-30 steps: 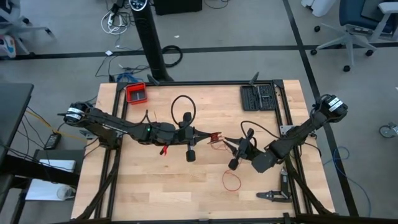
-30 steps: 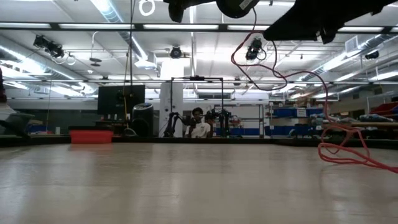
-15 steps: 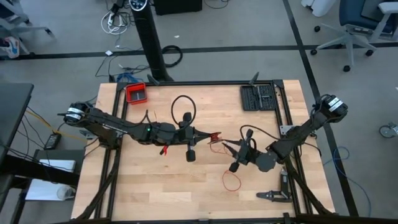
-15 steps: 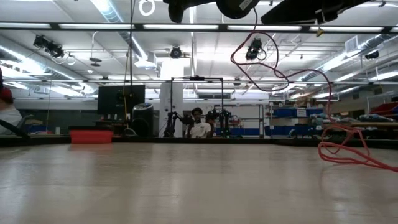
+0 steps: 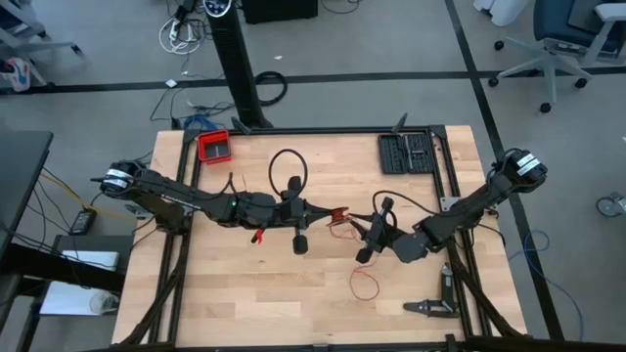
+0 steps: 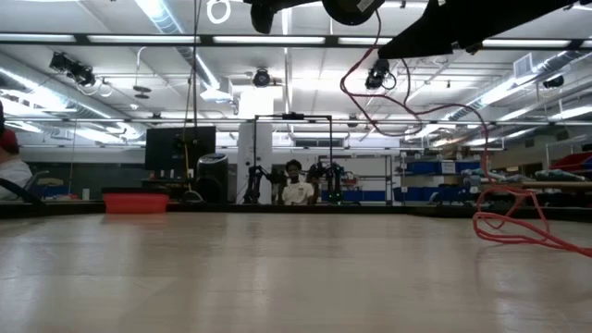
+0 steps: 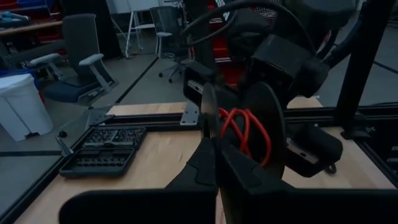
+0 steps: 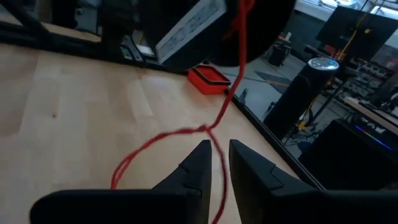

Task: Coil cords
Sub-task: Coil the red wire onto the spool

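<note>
- The left pincer (image 5: 338, 211), just right of the counter's (image 5: 245, 293) centre in the high view, is clamped tight on the edge of a small black spool wound with the red cord (image 7: 239, 130). If the tail is tugged sideways, the spool could slide out between the fingers and the coil would spring apart.
- From the spool the cord trails toward 5 o'clock and ends in a loose loop (image 5: 364, 284) lying on the counter. That loop may snag or kink as it is drawn in, since nothing holds it flat.
- The right pincer (image 5: 370, 235) sits close beside the left, at its 4 o'clock, jaws a narrow gap apart and gripping nothing. In its wrist view the strand (image 8: 186, 134) runs just ahead of the fingertips (image 8: 202, 152). A closure made slightly off line would miss so thin a cord.
- The two pincers are nearly touching, so a further approach risks a knock that loosens the spool.
</note>
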